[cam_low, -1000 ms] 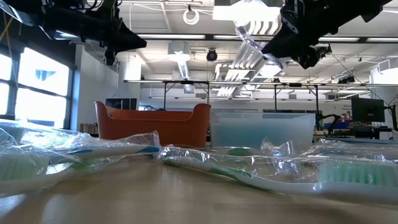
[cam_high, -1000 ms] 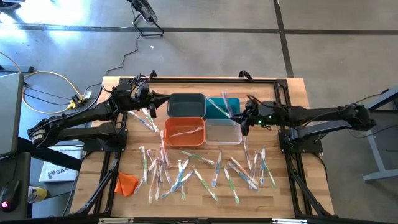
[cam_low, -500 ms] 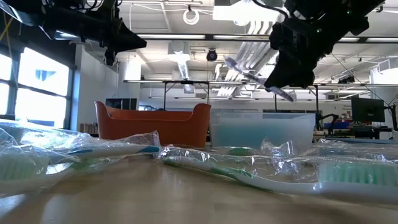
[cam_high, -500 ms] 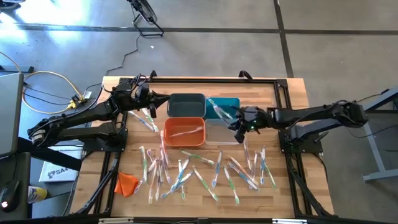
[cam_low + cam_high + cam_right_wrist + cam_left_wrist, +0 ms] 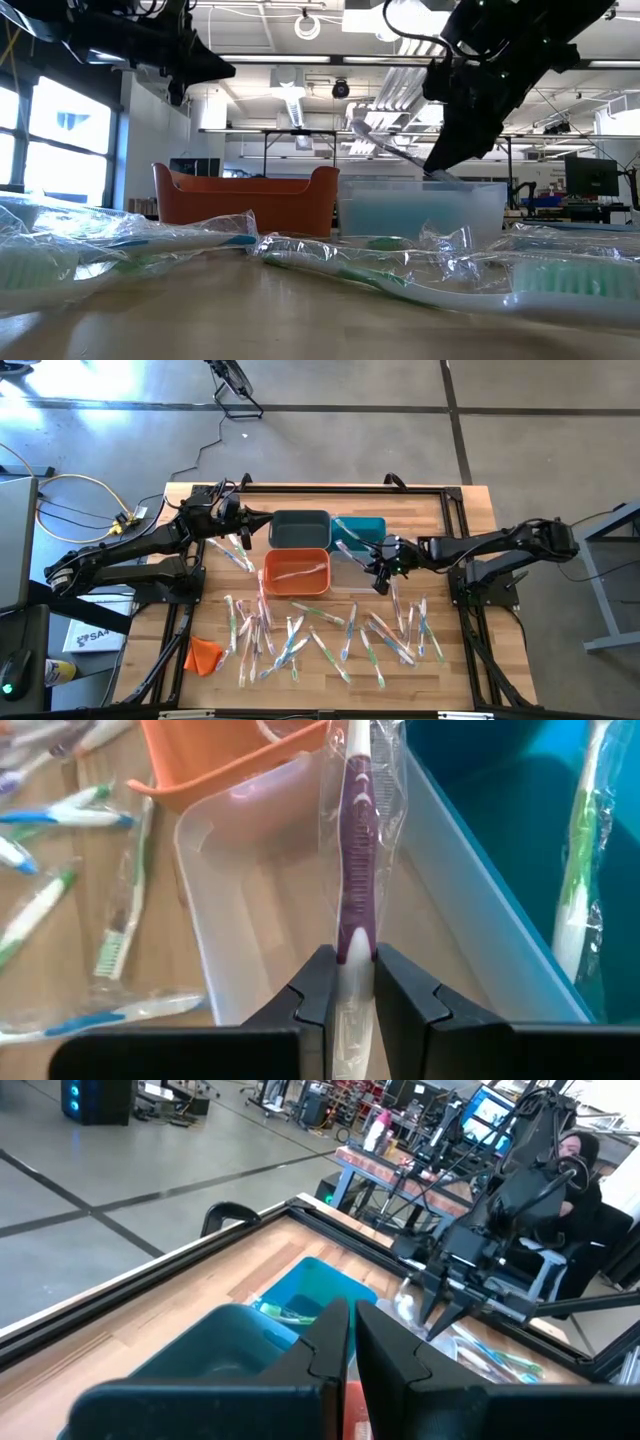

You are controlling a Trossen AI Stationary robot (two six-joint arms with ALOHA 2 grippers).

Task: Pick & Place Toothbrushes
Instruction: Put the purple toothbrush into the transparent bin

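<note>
My right gripper (image 5: 383, 558) (image 5: 350, 982) is shut on a purple-handled toothbrush (image 5: 356, 860) in a clear wrapper, over the clear bin (image 5: 362, 576). In the low view this toothbrush (image 5: 392, 148) slants just above the bin's rim. Several more wrapped toothbrushes (image 5: 320, 632) lie flat on the wood toward the near edge. One green one (image 5: 578, 870) lies in the teal bin (image 5: 365, 528), and another lies in the orange bin (image 5: 296, 572). My left gripper (image 5: 262, 520) (image 5: 350, 1342) is shut on nothing, level, beside the dark grey bin (image 5: 300, 528). My right gripper pinches the toothbrush, wrapper and all, by the pale lower part of its handle (image 5: 352, 945) between its two fingers. The fingers slant down from the table's right, and the brush runs on ahead, in line with them. It is lifted clear and tilted, its free end higher.
The four bins stand together at the table's middle, orange and clear nearer, grey and teal farther. A small orange cloth lump (image 5: 203, 654) lies at the near left. Two toothbrushes lie on the wood below my left arm. A black frame (image 5: 440, 490) edges the table.
My right gripper has come down toward the clear bin and a little toward the table's left, tipping its fingers further downward and rolling somewhat. It has stayed shut on the toothbrush, which has sunk from high above the bins to just over the clear bin's rim.
</note>
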